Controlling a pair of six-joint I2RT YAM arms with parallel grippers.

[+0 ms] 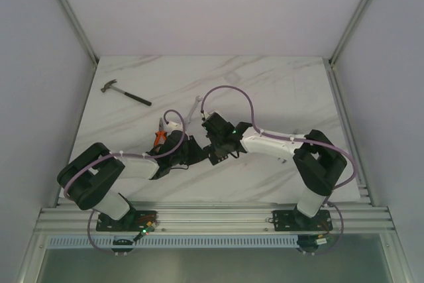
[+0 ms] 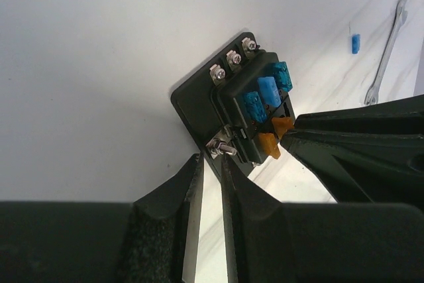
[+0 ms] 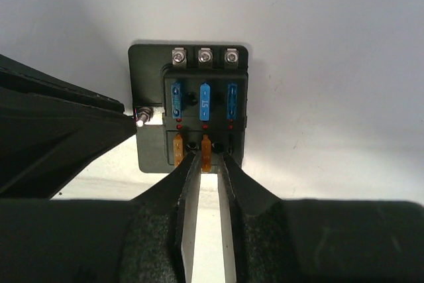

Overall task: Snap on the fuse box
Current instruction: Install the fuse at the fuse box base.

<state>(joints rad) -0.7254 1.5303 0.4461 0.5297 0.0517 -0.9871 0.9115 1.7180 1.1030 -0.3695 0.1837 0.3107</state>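
hammer (image 1: 126,93), wrench (image 2: 386,51), pliers (image 1: 159,138), loose fuse (image 2: 356,44)

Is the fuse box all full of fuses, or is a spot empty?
One spot looks empty. The fuse box holds three blue fuses on top but only two amber fuses below; the bottom-right slot is dark.

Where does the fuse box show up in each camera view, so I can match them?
Left wrist: fuse box right of centre, tilted.
Right wrist: centre, seen square-on.
Top external: mid-table just below the wrench, partly visible between the grippers.
Landmark: wrench, top right in left wrist, mid-table in top external; absent from right wrist.
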